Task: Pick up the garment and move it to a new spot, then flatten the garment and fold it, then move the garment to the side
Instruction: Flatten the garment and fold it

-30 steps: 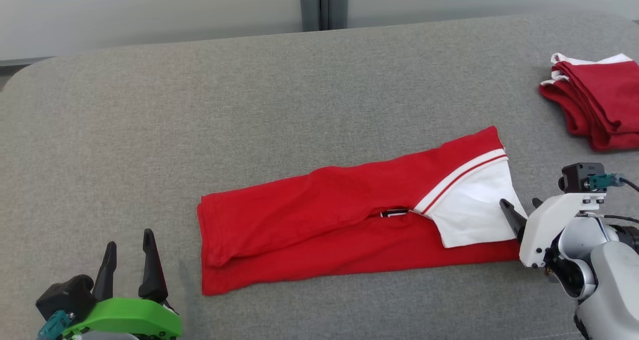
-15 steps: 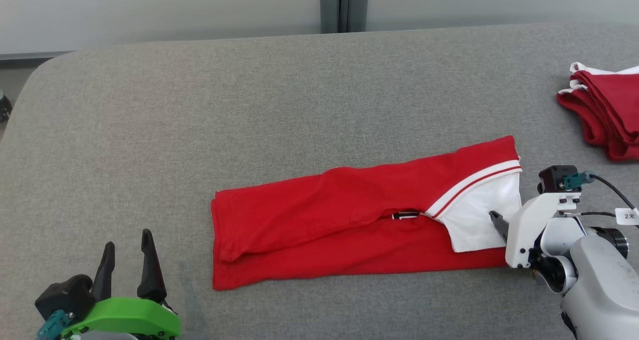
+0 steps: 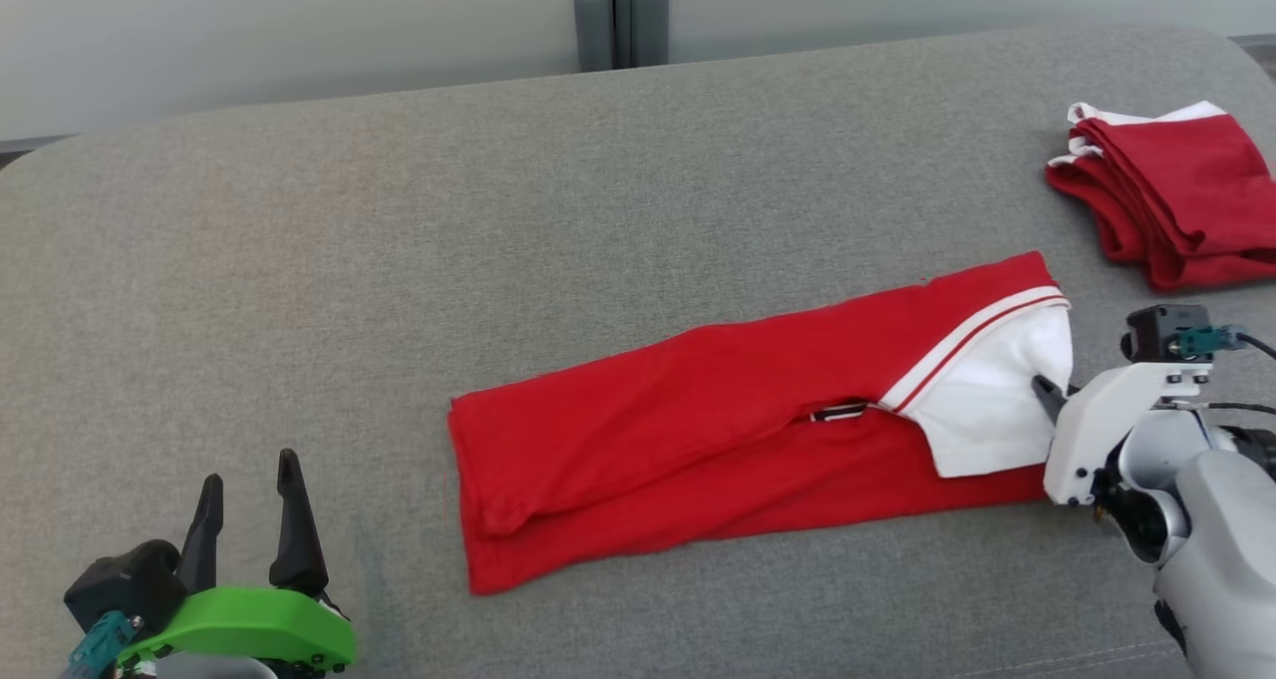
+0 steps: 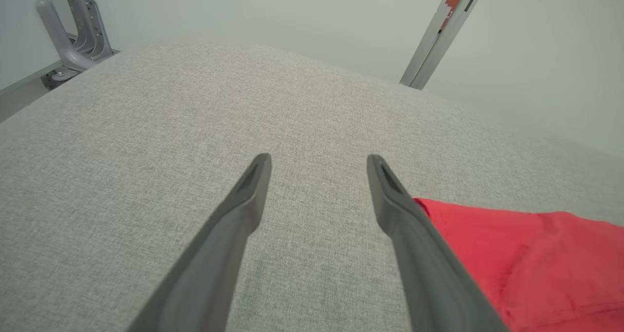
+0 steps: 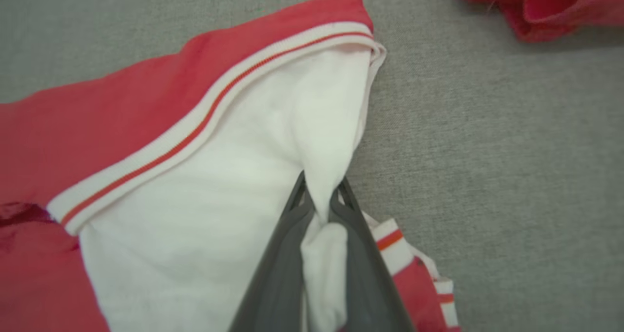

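While right tool (image 5: 321, 185) pinches white edge of garment (image 3: 698, 420), left tool (image 4: 317, 159) gapes empty over open grey surface (image 3: 299, 260).

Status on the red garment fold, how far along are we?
Done: the red garment lies flat on the grey padded surface, folded lengthwise into a long strip. In hand: the right gripper has its fingers pinched on the white panel at the strip's right end; the left gripper is open, off the cloth. Left: the crosswise fold, then moving it aside, probably toward the stack of folded red garments.
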`<state>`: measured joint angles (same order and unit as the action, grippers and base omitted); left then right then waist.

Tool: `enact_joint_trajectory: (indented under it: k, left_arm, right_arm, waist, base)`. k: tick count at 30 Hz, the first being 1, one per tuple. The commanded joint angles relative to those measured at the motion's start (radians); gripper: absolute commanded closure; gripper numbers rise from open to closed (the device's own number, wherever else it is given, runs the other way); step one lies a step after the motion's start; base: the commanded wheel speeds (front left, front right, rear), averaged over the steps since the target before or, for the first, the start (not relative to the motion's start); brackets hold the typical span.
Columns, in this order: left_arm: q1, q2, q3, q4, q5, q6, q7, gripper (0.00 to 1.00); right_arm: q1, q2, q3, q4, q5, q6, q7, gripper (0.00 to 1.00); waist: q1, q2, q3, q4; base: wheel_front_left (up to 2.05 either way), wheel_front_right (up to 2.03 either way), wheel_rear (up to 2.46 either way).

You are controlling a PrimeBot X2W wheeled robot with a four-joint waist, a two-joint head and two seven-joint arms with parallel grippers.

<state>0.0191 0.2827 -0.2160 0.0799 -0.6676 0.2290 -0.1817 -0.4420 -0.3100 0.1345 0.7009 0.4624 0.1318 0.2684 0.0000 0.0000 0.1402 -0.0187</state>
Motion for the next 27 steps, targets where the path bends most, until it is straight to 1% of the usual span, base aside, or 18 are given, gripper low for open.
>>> enact_joint_trajectory:
  k: [1, 4, 7, 13, 19, 22, 24, 27]
  left_arm:
    - [-0.014, 0.008, 0.002, -0.001, 0.006, 0.001, 0.0, 0.0]
    - [-0.015, 0.011, 0.003, 0.001, 0.004, 0.002, 0.0, 0.0]
    - [-0.018, 0.012, 0.001, 0.003, 0.003, 0.002, 0.001, 0.0]
    - [-0.023, 0.014, -0.005, 0.005, 0.005, 0.001, 0.005, 0.0]
    - [-0.03, 0.013, -0.013, 0.008, 0.005, -0.004, 0.0, 0.0]
    - [-0.03, 0.011, -0.015, 0.01, 0.004, -0.004, -0.001, 0.0]
    - [-0.032, 0.01, -0.017, 0.011, 0.003, -0.006, -0.002, 0.0]
    - [-0.037, 0.007, -0.023, 0.015, 0.002, -0.008, -0.003, 0.0]
  right_arm:
    - [0.007, -0.017, -0.012, -0.01, 0.008, -0.002, -0.015, 1.0]
    - [0.025, -0.032, -0.026, -0.047, 0.018, -0.002, -0.038, 1.0]
    - [0.044, -0.031, -0.024, -0.101, 0.029, -0.002, -0.05, 1.0]
    - [0.093, 0.003, 0.018, -0.256, 0.055, -0.002, -0.044, 1.0]
    - [0.128, 0.05, 0.111, -0.424, 0.063, -0.002, -0.025, 1.0]
    - [0.133, 0.079, 0.168, -0.479, 0.064, -0.002, -0.01, 1.0]
    - [0.13, 0.103, 0.212, -0.5, 0.071, -0.002, 0.002, 1.0]
    - [0.107, 0.14, 0.269, -0.495, 0.07, -0.002, 0.009, 1.0]
  waist:
    - [0.0, 0.0, 0.001, -0.022]
    - [0.0, 0.0, 0.003, -0.042]
    - [0.0, 0.0, 0.003, -0.055]
    - [0.0, 0.0, 0.0, -0.061]
    - [0.0, 0.0, -0.007, -0.025]
    - [0.0, 0.0, -0.011, -0.001]
    - [0.0, 0.0, -0.013, 0.018]
    - [0.0, 0.0, -0.015, 0.049]
  base:
    - [0.0, 0.0, 0.0]
    - [0.0, 0.0, 0.0]
    - [0.0, 0.0, 0.0]
    - [0.0, 0.0, 0.0]
    - [0.0, 0.0, 0.0]
    - [0.0, 0.0, 0.0]
    - [0.0, 0.0, 0.0]
    - [0.0, 0.0, 0.0]
